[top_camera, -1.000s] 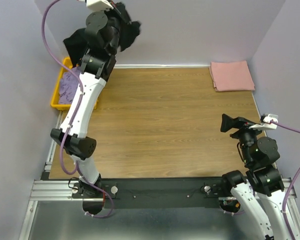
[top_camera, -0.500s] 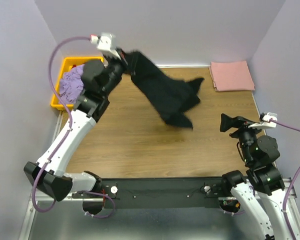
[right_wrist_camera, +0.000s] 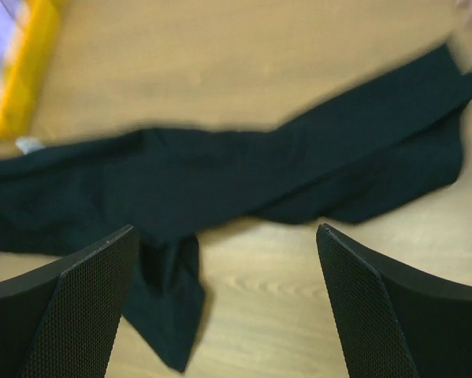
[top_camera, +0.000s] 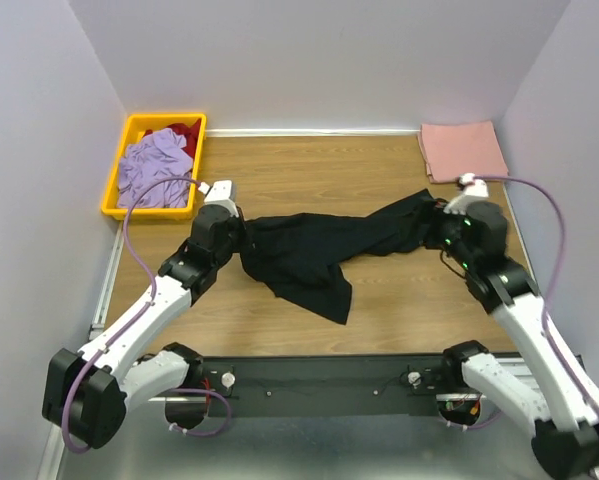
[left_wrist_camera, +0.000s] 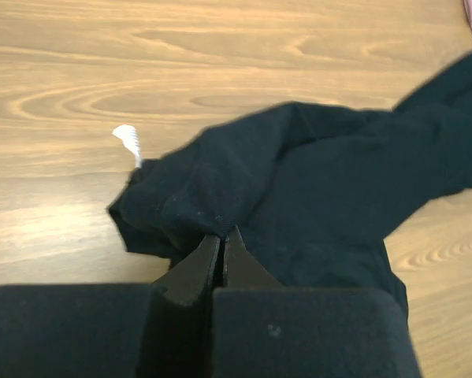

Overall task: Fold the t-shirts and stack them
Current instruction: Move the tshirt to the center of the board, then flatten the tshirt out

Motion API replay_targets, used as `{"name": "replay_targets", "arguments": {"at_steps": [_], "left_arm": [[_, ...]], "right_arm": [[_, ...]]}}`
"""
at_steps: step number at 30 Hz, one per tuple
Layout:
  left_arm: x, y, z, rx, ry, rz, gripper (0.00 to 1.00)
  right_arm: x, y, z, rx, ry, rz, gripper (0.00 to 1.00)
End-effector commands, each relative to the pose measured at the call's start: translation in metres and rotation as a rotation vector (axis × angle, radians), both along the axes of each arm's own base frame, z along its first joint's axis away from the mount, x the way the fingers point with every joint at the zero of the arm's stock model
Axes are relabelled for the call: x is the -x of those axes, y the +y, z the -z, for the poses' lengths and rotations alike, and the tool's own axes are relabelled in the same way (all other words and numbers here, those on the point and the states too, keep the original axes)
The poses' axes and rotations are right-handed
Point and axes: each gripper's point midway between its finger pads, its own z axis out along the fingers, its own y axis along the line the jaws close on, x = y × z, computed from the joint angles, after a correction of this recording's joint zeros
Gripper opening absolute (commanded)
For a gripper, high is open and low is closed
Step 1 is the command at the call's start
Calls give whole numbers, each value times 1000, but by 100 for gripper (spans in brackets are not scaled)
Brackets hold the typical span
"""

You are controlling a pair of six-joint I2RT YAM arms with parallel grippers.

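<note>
A black t-shirt (top_camera: 309, 250) of soft, matte cloth is stretched in a long, rumpled band across the middle of the wooden table (top_camera: 309, 170), whose surface is smooth with a pale brown grain. A loose flap of the shirt is spread toward the near edge, ending in a blunt corner. A small white label (left_wrist_camera: 128, 140) is seen at the shirt's left end.

That left end is pinched by the left gripper (left_wrist_camera: 222, 236), its two dark fingers pressed together on a bunched fold. The right gripper (right_wrist_camera: 226, 228) is held over the shirt's right end with its jaws spread wide and nothing between them; its finger pads (right_wrist_camera: 94, 283) are covered in a fine mesh-like texture.

A salmon-pink t-shirt (top_camera: 463, 151) is laid as a flat folded rectangle in the far right corner. A yellow plastic bin (top_camera: 115, 172) at the far left is filled with a crumpled lavender garment (top_camera: 154, 170) and a red garment (top_camera: 184, 131).
</note>
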Motion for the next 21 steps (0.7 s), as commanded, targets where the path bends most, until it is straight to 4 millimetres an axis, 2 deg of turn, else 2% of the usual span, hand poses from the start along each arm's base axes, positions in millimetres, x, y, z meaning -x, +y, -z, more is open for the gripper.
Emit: {"name": "replay_targets", "arguments": {"at_steps": [1,4,6,7,10,14,16,20,21], "left_arm": [[-8,26,-9,-11,-59,-141,0],[-11,36,-9,-42,-78,-167,0],[-14,40,-13,-54,-95,-171,0],[-14,41,-14,-55,-99,-173,0],[-14,42,-13,-64,-113,-167,0],[-12,42,-5,-65,-112,-157,0],[-13,40,-3,-63,-109,-148,0],[-21,40,-6,-72,-111,-143,0],[-24,39,-7,-73,-108,-141,0]], "right_arm": [[-5,35,56,-33,246,-138,100],[-16,43,101,-23,414,-135,100],[-20,41,118,-28,474,-95,96],[-24,37,133,-14,514,-55,94],[-30,28,155,-10,557,40,84],[-39,25,165,-56,564,110,80],[-49,13,163,-51,535,191,80],[-74,-28,153,-57,479,352,79],[-82,-47,153,-71,475,413,79]]}}
